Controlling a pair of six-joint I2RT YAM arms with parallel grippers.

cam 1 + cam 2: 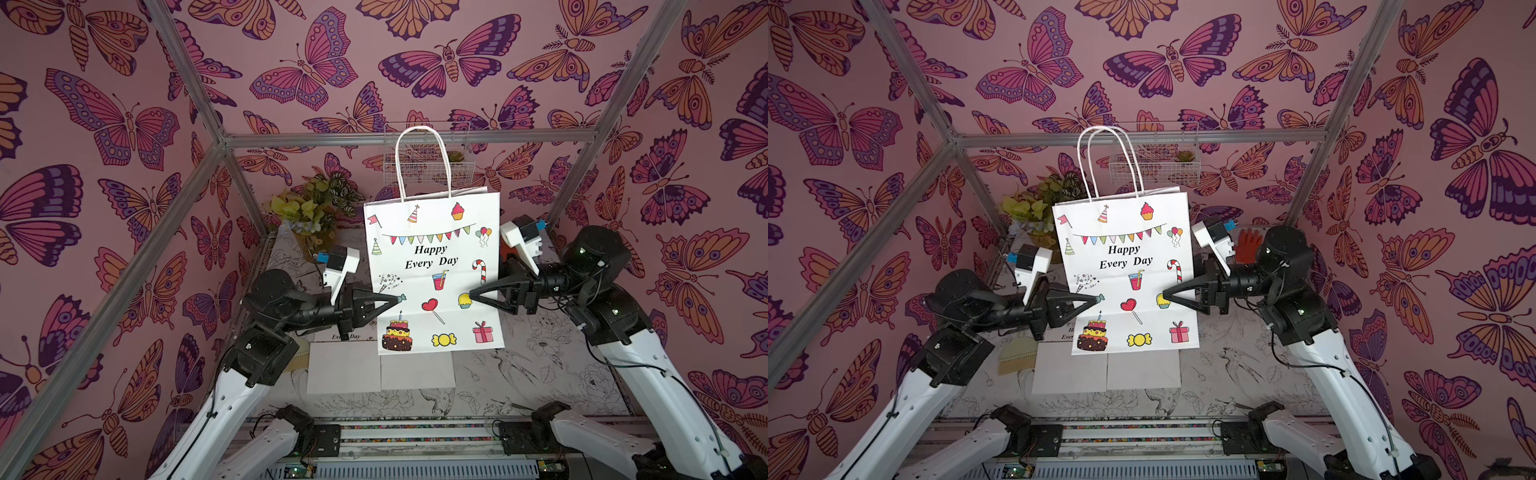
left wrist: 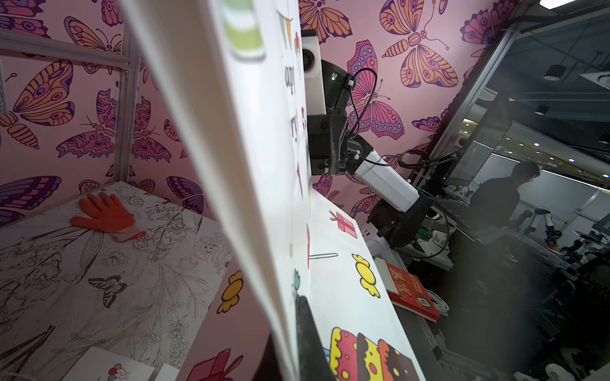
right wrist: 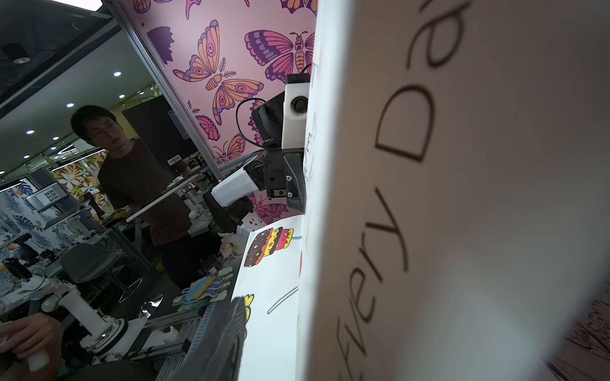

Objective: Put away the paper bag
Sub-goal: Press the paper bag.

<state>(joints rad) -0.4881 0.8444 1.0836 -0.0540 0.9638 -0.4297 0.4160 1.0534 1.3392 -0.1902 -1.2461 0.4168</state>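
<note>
Butterfly-patterned walls frame the white printed paper bag (image 1: 432,266), aloft mid-carry; left gripper (image 1: 401,298) pinches its edge, right gripper (image 1: 471,294) unclear, I cannot tell; next, probably lower it gently.

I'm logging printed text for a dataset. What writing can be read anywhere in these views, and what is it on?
"Happy Every Day": front of the upright paper bag.
"Eve… Day", middle hidden by an arm: flat white bag lying on the table.
Red booklet: characters too blurred to read.
Barcode sticker: too small to read.
</note>
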